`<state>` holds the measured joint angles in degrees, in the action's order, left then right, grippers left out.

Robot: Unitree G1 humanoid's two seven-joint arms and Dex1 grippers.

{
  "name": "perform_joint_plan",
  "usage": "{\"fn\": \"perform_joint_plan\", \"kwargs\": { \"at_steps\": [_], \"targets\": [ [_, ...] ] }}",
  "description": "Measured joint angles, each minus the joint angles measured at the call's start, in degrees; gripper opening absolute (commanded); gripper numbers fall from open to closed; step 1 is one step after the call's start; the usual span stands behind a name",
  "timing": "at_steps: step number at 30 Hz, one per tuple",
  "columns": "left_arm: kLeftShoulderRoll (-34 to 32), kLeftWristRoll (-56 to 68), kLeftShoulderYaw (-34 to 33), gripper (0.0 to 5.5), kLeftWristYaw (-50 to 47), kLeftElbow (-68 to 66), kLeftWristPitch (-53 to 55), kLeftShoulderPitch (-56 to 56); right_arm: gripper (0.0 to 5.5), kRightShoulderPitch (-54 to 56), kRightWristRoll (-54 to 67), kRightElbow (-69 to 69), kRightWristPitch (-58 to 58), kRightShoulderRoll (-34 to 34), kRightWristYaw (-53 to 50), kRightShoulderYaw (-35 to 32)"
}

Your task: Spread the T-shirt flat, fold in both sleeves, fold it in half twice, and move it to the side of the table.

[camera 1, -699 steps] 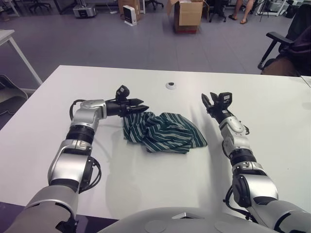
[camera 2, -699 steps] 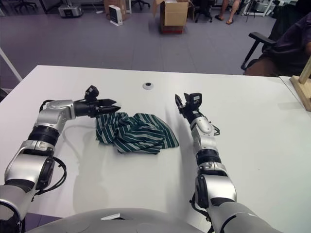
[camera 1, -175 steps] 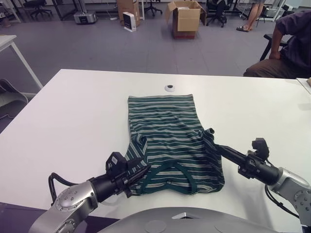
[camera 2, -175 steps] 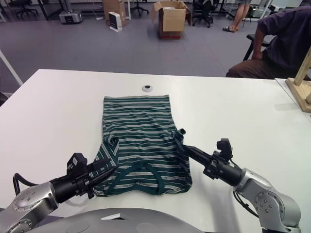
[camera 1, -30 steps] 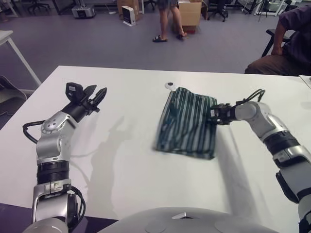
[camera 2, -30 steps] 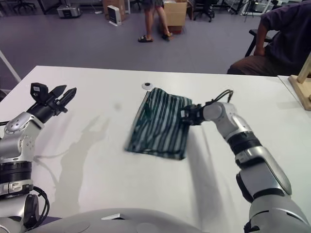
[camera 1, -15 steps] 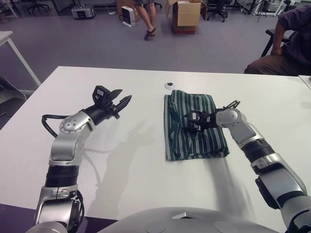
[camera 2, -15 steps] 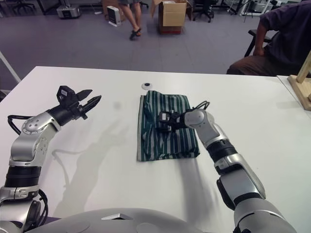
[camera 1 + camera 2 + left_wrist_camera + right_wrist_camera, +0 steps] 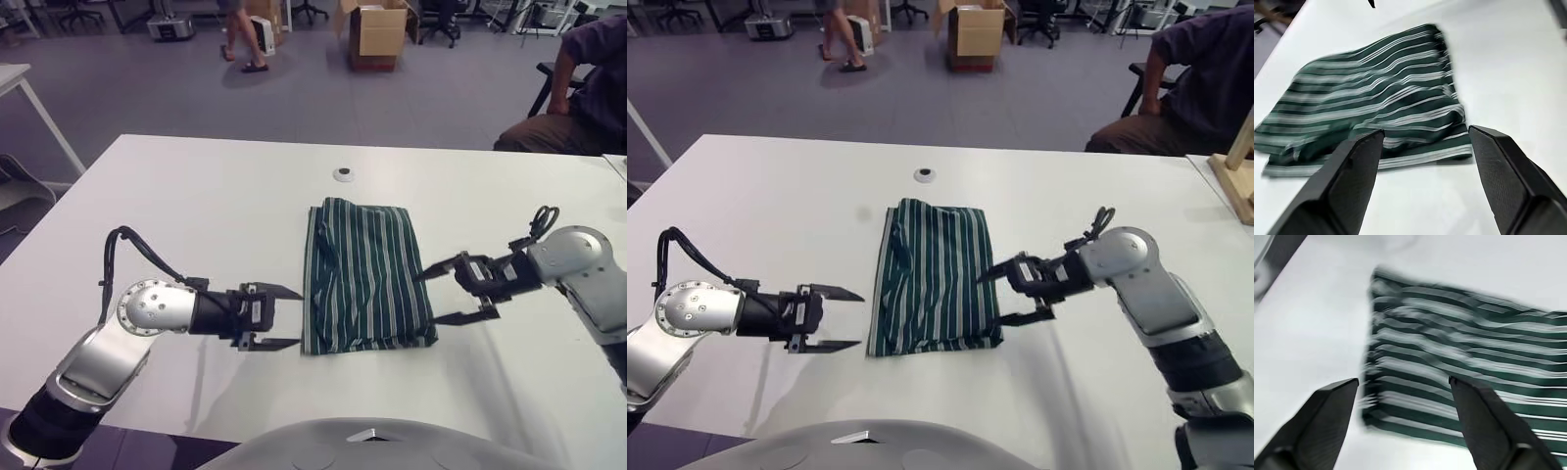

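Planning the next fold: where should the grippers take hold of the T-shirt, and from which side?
Likely its two near corners. The T-shirt lies as a flat rectangle, long side running away from the robot. The left gripper is open beside the near left corner, the right gripper open beside the near right edge; each could come in from its own side and pinch the layers.

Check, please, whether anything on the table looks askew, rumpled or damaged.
The folded T-shirt has a rumpled left edge, its layers not lining up, so it is no clean rectangle. Nothing looks damaged or spilled.
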<state>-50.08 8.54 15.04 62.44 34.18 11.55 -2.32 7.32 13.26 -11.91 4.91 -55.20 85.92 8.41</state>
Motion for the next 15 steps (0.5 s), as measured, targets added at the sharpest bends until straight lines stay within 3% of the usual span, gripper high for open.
{"fn": "perform_joint_plan", "kwargs": {
  "at_steps": [5,11,15],
  "targets": [
    [4.42,-11.76,9.7,3.18,-2.89,-8.38,-8.61,1.46,3.46,-4.32,-5.11,0.63,-9.84,-0.28,-3.02,1.74],
    [9.83,-16.07,12.91,3.18,-6.04,-18.75,-16.21,5.19,3.46,-4.83,-10.47,5.95,-16.9,1.81,-6.89,4.72],
    [11.11,-16.04,13.44,2.53,-6.0,-21.91,-18.7,6.27,3.28,-3.55,-11.67,9.02,-19.52,1.8,-7.55,5.4]
  ]
}}
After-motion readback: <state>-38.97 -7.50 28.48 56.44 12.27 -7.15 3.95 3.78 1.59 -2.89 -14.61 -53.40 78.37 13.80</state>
